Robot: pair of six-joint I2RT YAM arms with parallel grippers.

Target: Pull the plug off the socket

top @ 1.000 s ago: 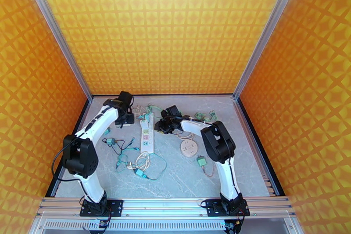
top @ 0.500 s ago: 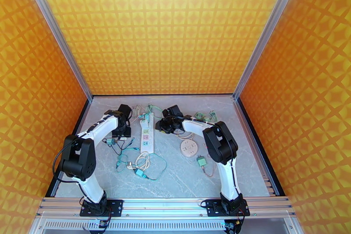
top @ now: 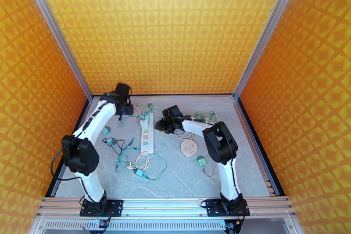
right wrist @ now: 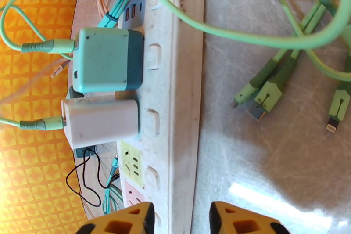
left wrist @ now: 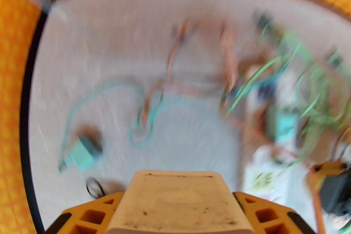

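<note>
Care in lining up mattered most for this step, as I judged it: the right gripper (right wrist: 180,219) needed to travel along the power strip (right wrist: 175,77) to a plug, close its jaws on the plug's two flat sides, and draw straight away from the socket face, so the pins would not bind and the strip would not lift with it. That gripper stood open and empty, low over the near part of the strip, with one finger above the socket face and the other above the bare table (right wrist: 263,178) beside it. The white plug (right wrist: 101,124) sat seated in the strip a little ahead of the fingers and off to one side, with the teal plug (right wrist: 107,60) just beyond it. The left gripper (top: 126,108) hung near the far left corner, apart from the strip. Its wrist picture was too blurred to tell whether its jaws were apart or together.
</note>
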